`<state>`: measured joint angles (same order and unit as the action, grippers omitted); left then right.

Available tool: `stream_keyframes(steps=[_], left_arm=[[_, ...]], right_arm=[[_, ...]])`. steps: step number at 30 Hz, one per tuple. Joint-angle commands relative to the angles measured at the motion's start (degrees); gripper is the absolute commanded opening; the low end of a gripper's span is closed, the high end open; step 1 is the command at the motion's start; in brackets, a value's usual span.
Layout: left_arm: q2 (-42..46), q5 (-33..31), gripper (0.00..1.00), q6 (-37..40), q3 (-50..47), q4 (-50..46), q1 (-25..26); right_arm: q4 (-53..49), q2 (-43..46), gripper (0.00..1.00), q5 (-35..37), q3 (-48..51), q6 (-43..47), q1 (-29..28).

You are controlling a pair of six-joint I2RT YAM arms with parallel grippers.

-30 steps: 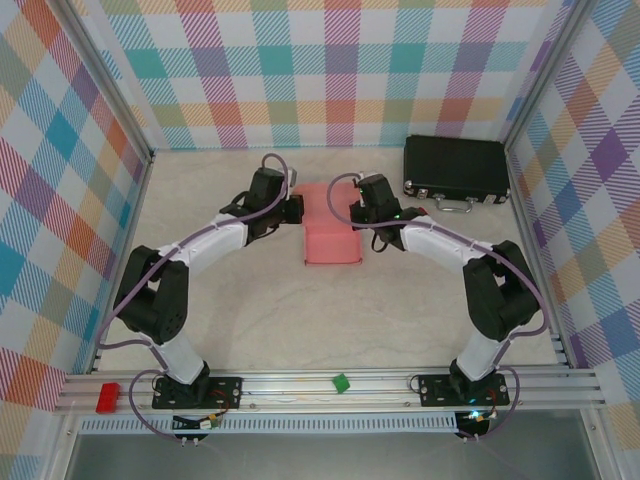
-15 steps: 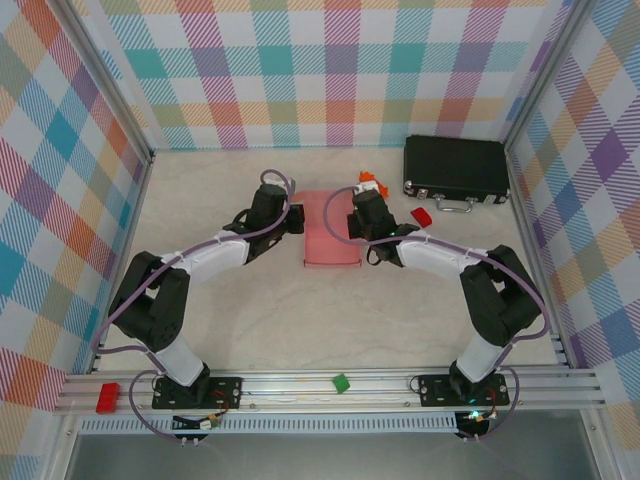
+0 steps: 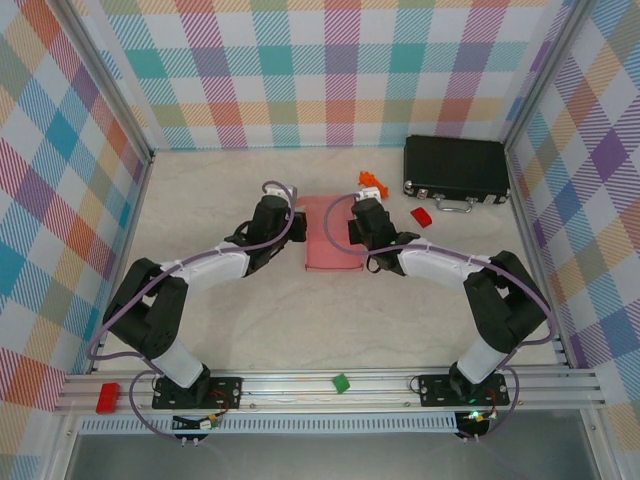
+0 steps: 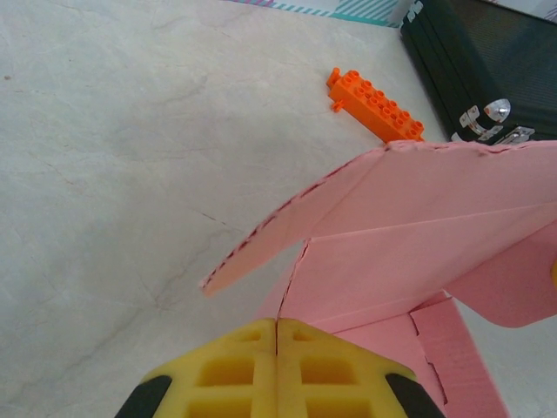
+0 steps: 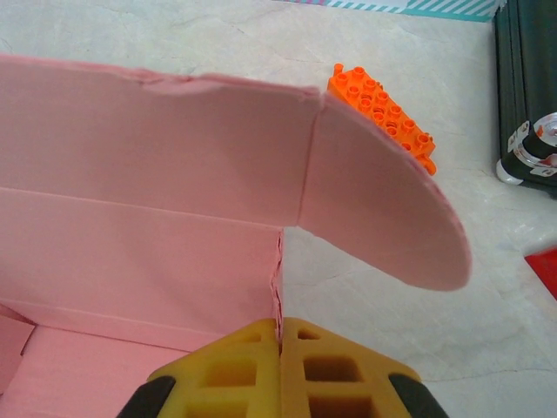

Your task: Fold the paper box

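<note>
The pink paper box (image 3: 332, 235) lies mid-table, partly folded, with its side walls raised. In the left wrist view its back wall (image 4: 418, 226) stands up and a flap sticks out to the left. My left gripper (image 4: 277, 324) is shut on the box's left side wall, whose thin edge runs into the seam between the yellow fingertips. My right gripper (image 5: 280, 324) is shut the same way on the right side wall, with a rounded flap (image 5: 383, 200) hanging out beyond it. From above, the left gripper (image 3: 300, 232) and right gripper (image 3: 355, 235) flank the box.
An orange brick (image 3: 372, 182) lies just behind the box. A black hard case (image 3: 455, 168) sits at the back right, a small red bit (image 3: 421, 215) in front of it. On the front rail are a green piece (image 3: 341, 382) and a red block (image 3: 107, 395).
Both wrists have moved the box a little toward the near side, still shut on it. The right arm no longer covers the orange brick and red bit.
</note>
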<state>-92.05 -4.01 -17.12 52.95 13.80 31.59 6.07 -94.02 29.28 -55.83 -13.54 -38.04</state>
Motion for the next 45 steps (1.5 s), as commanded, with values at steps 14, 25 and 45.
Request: stream_keyframes(steps=[14,25,45], left_arm=[[5.97,-7.56,0.0,2.71,-8.41,9.43,3.82],[4.01,-11.78,0.0,1.09,-12.95,17.27,6.99],[3.89,-16.55,0.1,0.62,-16.65,22.15,11.95]], right_arm=[[8.09,4.89,0.02,6.46,7.35,-4.17,-2.66],[13.62,3.93,0.01,10.8,11.72,-7.95,-5.04],[15.9,3.6,0.0,14.9,15.35,-11.12,-8.34]])
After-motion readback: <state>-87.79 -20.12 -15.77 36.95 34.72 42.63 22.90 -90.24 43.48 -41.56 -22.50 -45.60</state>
